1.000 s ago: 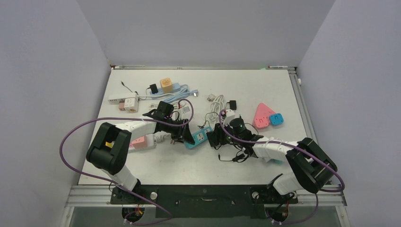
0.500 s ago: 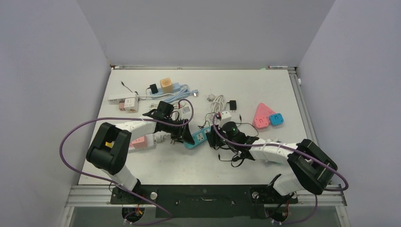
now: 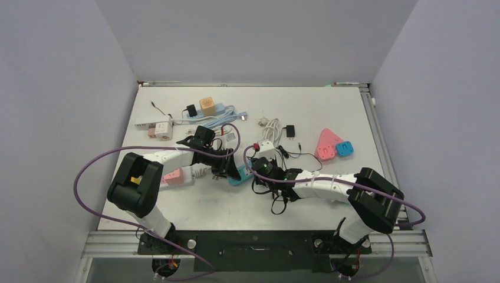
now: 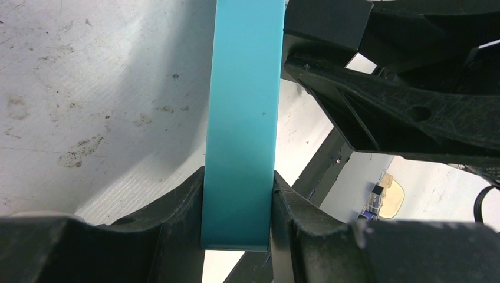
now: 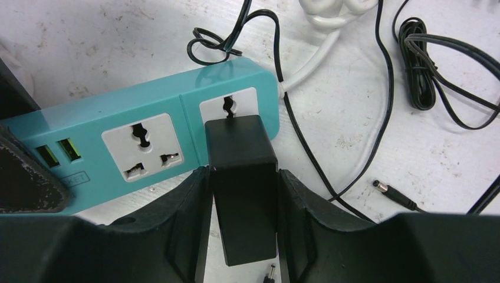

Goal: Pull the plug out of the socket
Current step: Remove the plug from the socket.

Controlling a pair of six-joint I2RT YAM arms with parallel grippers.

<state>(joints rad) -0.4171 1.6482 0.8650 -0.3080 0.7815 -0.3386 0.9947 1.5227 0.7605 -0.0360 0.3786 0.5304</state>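
A teal power strip [image 5: 141, 147] with white socket faces is held up above the white table. A black plug [image 5: 242, 177] sits at its right-hand socket, covering the lower part of that socket. My right gripper [image 5: 243, 171] is shut on the plug, one finger on each side. My left gripper [image 4: 239, 177] is shut across the strip [image 4: 242, 118], seen edge-on. In the top view the left gripper [image 3: 227, 170] and right gripper [image 3: 256, 171] meet over the strip [image 3: 239, 174], which is mostly hidden.
Black cables [image 5: 424, 65] and a loose barrel connector [image 5: 395, 194] lie right of the plug. A pink strip [image 3: 174, 177] lies at the left, a pink triangular socket [image 3: 326, 143] and blue adapter [image 3: 345, 148] at the right, and an orange cube [image 3: 207, 105] and white adapters [image 3: 154, 125] at the back.
My right arm has swung left toward the teal strip and now covers more of it. The white part on it has shifted left. The left arm has stayed put.
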